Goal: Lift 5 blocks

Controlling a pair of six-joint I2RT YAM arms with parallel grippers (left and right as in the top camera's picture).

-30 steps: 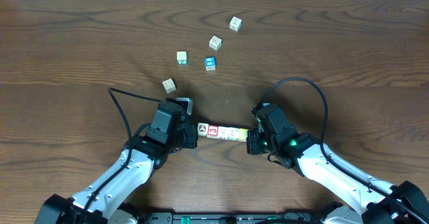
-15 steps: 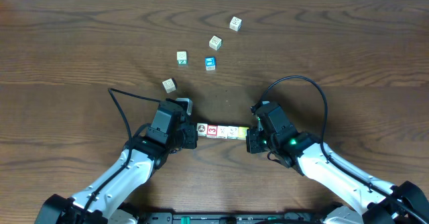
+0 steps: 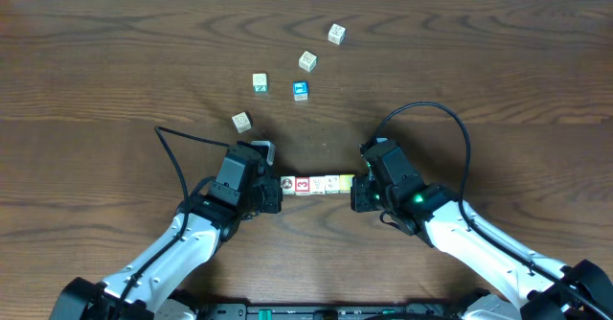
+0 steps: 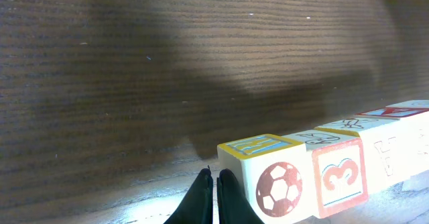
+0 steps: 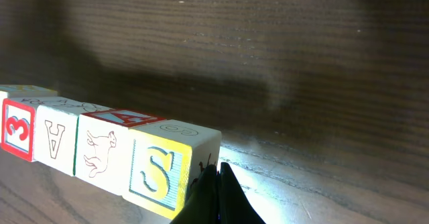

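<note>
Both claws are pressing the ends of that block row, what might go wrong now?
1. The row of five blocks seems held only by end pressure, so on lifting it may buckle mid-row and drop blocks.
2. The shut left claw and right claw meet the soccer-ball block and S block with narrow tips near their edges, so an end block may pivot or slip.
</note>
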